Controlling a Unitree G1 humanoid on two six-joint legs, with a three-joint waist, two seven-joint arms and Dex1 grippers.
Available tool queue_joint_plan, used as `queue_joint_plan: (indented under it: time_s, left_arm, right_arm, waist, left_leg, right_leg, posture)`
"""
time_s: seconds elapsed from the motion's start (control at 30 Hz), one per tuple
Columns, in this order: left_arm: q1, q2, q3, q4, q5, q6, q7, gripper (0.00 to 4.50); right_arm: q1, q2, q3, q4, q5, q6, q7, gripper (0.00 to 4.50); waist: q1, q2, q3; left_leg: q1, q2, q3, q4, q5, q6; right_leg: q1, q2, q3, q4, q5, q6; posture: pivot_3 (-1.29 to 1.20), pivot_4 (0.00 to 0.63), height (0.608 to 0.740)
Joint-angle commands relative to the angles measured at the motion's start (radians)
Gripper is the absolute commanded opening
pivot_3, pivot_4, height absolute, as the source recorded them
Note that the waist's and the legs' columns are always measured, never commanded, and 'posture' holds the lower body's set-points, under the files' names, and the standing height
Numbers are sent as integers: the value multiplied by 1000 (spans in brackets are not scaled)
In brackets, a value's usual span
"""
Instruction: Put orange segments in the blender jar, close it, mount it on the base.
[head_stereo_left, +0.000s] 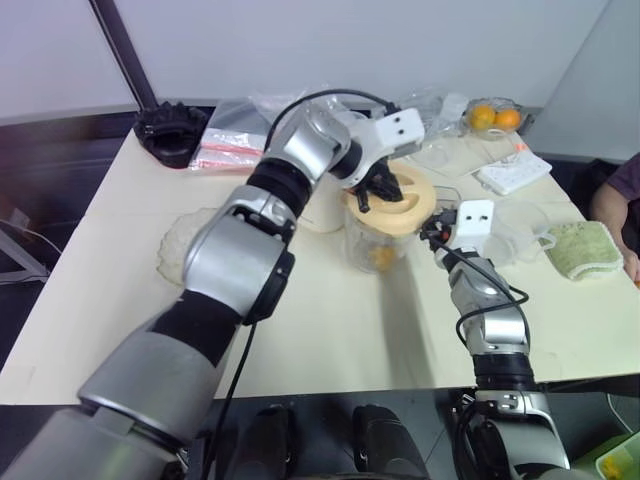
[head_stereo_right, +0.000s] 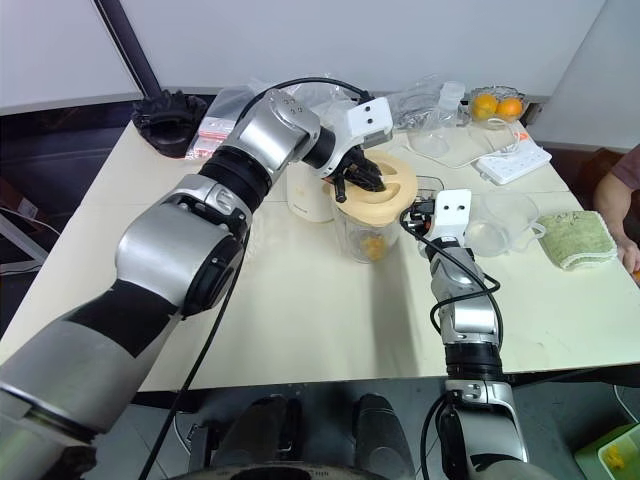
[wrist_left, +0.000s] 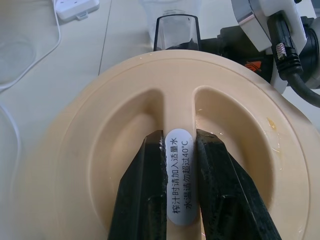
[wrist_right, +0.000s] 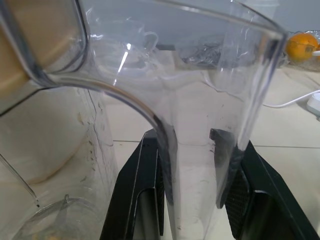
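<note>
The clear blender jar stands upright near the table's middle, with orange segments at its bottom. A pale orange lid lies on the jar's mouth, slightly tilted. My left gripper reaches in from above and is shut on the lid's central ridge, which bears a white label. My right gripper comes level from the near right and is shut on the jar's clear side handle. The cream-white base stands just left of the jar, partly hidden behind my left arm.
At the back right are a clear bowl with whole oranges and a white power strip. Right of the jar stand a clear cup and a green cloth. A black object sits back left. A person's arm shows at the right edge.
</note>
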Motion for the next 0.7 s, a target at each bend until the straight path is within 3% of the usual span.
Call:
queue_joint_plan:
  time_s: [0.03, 0.7]
  left_arm:
    - [76, -24, -70, 79, 61, -12, -4, 247]
    - [78, -10, -143, 85, 101, -105, -71, 247]
  right_arm:
    - [-12, 9, 4, -65, 3, -15, -2, 926]
    - [5, 6, 11, -87, -8, -4, -3, 926]
  waist:
    - [0, 0, 0]
    - [-1, 0, 0]
  left_leg:
    - [0, 0, 0, 0, 0, 0]
    - [0, 0, 0, -1, 0, 0]
  right_leg:
    - [0, 0, 0, 0, 0, 0]
    - [0, 0, 0, 0, 0, 0]
  posture:
    - [0, 150, 740]
    - [0, 150, 740]
